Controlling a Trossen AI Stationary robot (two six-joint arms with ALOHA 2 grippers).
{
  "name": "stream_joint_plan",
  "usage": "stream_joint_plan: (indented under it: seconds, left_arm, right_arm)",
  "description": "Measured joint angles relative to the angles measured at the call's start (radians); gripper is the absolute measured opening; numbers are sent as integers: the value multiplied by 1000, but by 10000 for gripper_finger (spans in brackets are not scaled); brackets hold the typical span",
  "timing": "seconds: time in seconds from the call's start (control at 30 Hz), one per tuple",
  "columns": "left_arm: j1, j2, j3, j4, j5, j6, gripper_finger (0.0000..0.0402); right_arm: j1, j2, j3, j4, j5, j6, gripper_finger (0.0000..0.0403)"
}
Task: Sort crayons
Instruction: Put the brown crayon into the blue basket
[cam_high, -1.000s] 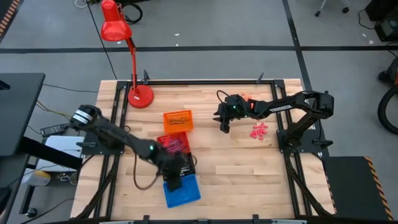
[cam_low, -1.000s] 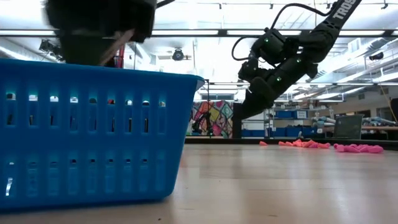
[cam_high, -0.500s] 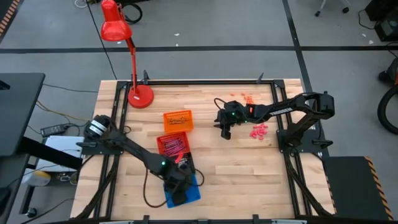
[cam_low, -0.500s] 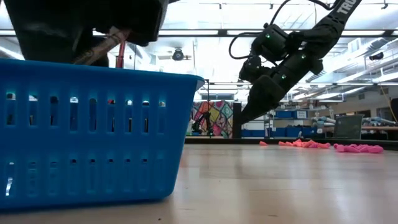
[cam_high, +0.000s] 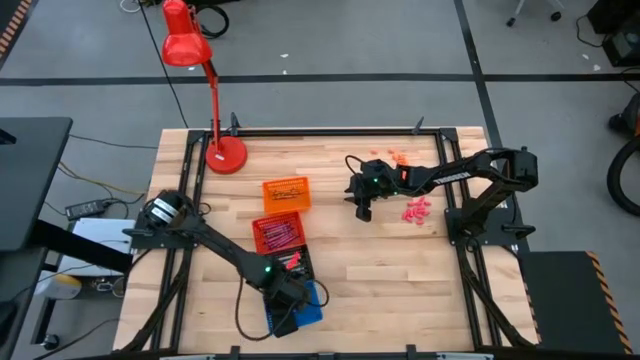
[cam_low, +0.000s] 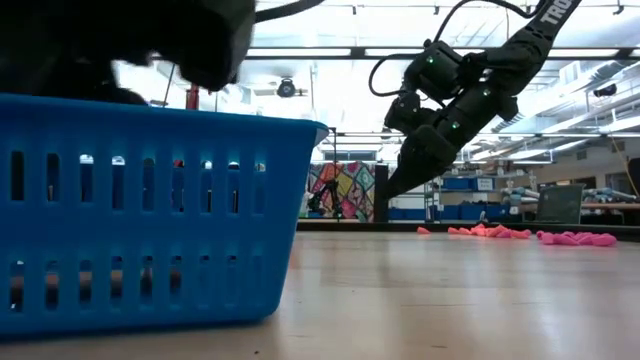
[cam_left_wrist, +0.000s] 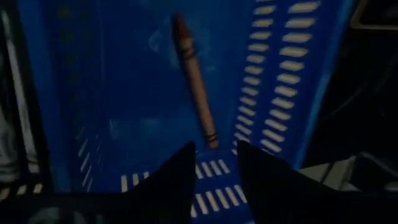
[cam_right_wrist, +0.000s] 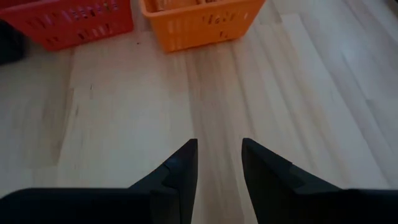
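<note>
**Crayon lies loose in the blue tray under the left pincer**

Crayon (cam_left_wrist: 195, 85), brownish with a dark red tip, rests flat on the floor of the blue tray (cam_left_wrist: 298, 93), just ahead of the left pincer (cam_left_wrist: 214, 171), whose fingers are parted and grasp nothing. From above, the left pincer (cam_high: 285, 300) is lowered into the blue tray (cam_high: 310, 308) at the near edge of the counter (cam_high: 380, 270). At counter height, the blue tray (cam_low: 150, 210) fills the foreground with the dark bulk of the left arm over it.

Behind the blue tray stand a red tray (cam_high: 277, 232) with maroon-red crayons in it and, farther back, an orange tray (cam_high: 286, 192). A black tray sits between the red and blue ones, mostly hidden by the arm.

The right pincer (cam_high: 361, 204) hangs above bare wood near the middle of the counter, its fingers spread and empty (cam_right_wrist: 217, 165). Just beside it lies a pile of pink pieces (cam_high: 416, 209), and a small scatter of orange pieces (cam_high: 398, 157) lies toward the back edge. A red desk lamp (cam_high: 225, 153) stands at the far left corner.
</note>
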Motion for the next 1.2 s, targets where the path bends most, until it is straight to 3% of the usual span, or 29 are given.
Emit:
stream_joint_plan:
  seconds: [0.1,0.3,0.53,0.67,0.9,1.0,1.2]
  left_arm:
    - [28,-13,22,-76,0,46,146]
    - [55,-92,69,-300,-244,268,150]
    - [126,-236,67,-293,-409,598,150]
    - [208,-282,35,-328,-508,644,150]
    - [354,-292,-154,-304,-486,726,150]
    - [406,-293,-214,-222,-466,808,150]
    - [538,-306,-239,-166,-343,938,150]
  right_arm:
    - [-9,0,0,6,0,-7,129]
    - [-16,0,0,10,0,-10,129]
    - [-3,-13,0,-3,0,-37,129]
    - [-6,-54,0,35,-1,-123,129]
    - [-28,-158,1,154,11,-321,129]
    - [-80,-179,1,198,0,-347,129]
    - [-197,-159,1,362,-122,-369,129]
